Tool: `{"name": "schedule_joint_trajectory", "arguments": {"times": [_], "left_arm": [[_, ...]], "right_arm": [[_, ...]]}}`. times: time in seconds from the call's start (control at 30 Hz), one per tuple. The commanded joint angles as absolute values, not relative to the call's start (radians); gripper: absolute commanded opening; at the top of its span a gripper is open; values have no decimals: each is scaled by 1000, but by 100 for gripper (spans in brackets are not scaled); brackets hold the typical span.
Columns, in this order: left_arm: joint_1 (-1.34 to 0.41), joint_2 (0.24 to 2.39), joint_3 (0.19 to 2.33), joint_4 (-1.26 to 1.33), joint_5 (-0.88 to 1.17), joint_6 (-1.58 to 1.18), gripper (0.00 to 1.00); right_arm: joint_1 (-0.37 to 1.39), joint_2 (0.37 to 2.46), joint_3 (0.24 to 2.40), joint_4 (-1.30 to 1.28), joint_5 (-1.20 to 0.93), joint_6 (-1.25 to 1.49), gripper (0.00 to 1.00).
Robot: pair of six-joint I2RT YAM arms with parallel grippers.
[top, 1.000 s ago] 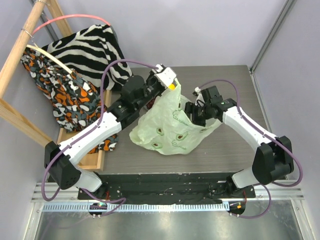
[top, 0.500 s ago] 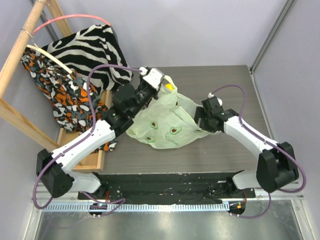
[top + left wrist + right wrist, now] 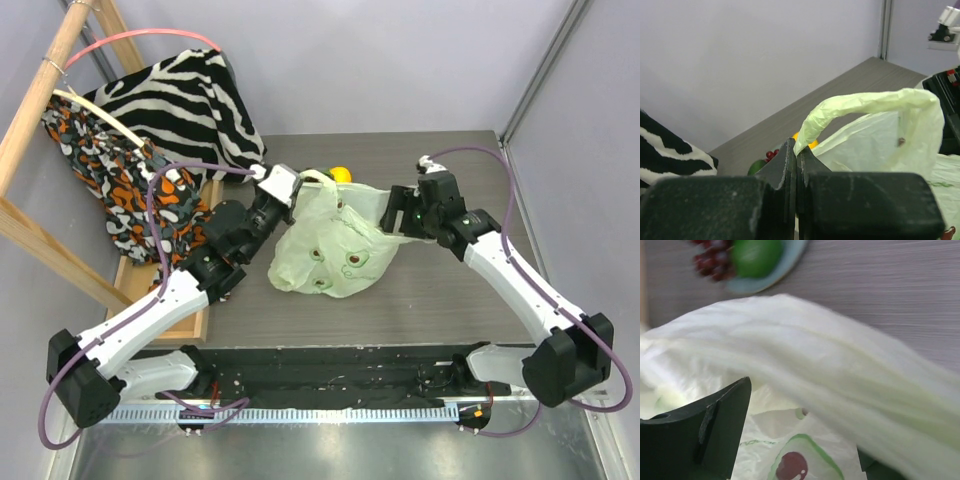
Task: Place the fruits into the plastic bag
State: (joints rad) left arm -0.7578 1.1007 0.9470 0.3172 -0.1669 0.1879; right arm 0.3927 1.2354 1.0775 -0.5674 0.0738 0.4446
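— While the plastic bag lay mid-worktop, what held it?
— Fingers of the left gripper pinched a handle; those of the right gripper stood wide. The lemon sat by the far edge.

- No word, number or brand can be read in any of the three views.
- In the right wrist view, the plastic bag carries a short line of green lettering beside a printed halved avocado. The lettering is too blurred to make out.
- From overhead, the same bag shows its small avocado prints, and any writing on it is too small to tell.
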Motion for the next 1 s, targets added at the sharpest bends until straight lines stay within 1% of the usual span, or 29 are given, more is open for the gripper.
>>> {"name": "schedule_joint_trajectory", "arguments": {"times": [0.0, 0.07, 0.2, 0.27, 0.3, 0.4, 0.47, 0.57, 0.67, 0.8, 0.87, 0.9, 0.97], "left_arm": [[-756, 1120, 925, 339, -151, 149, 0], [-755, 1129, 928, 337, -135, 141, 0], [-756, 1138, 936, 339, -123, 158, 0], [-756, 1140, 940, 334, -121, 167, 0], [-756, 1141, 940, 327, -121, 178, 0], [-756, 1140, 937, 318, -123, 192, 0], [-756, 1143, 933, 316, -123, 201, 0], [-755, 1147, 931, 314, -127, 206, 0], [-756, 1144, 934, 308, -109, 189, 0], [-755, 1154, 953, 270, -51, 172, 0], [-756, 1149, 945, 279, -52, 170, 0], [-756, 1146, 940, 285, -52, 172, 0], [-755, 1146, 943, 281, -40, 169, 0]], "right_arm": [[399, 1292, 1121, -468, -351, 411, 82], [397, 1299, 1143, -451, -380, 420, 82], [370, 1351, 1207, -509, -333, 489, 82], [336, 1379, 1238, -558, -383, 544, 82], [319, 1385, 1244, -557, -472, 546, 83], [318, 1359, 1284, -508, -569, 474, 83], [304, 1341, 1313, -508, -597, 431, 83], [265, 1324, 1309, -491, -623, 474, 83], [239, 1301, 1246, -370, -667, 595, 82], [235, 1264, 1161, -96, -721, 765, 82], [216, 1250, 1122, -7, -765, 823, 82], [212, 1246, 1106, 118, -787, 892, 80], [209, 1249, 1069, 254, -842, 966, 78]]}}
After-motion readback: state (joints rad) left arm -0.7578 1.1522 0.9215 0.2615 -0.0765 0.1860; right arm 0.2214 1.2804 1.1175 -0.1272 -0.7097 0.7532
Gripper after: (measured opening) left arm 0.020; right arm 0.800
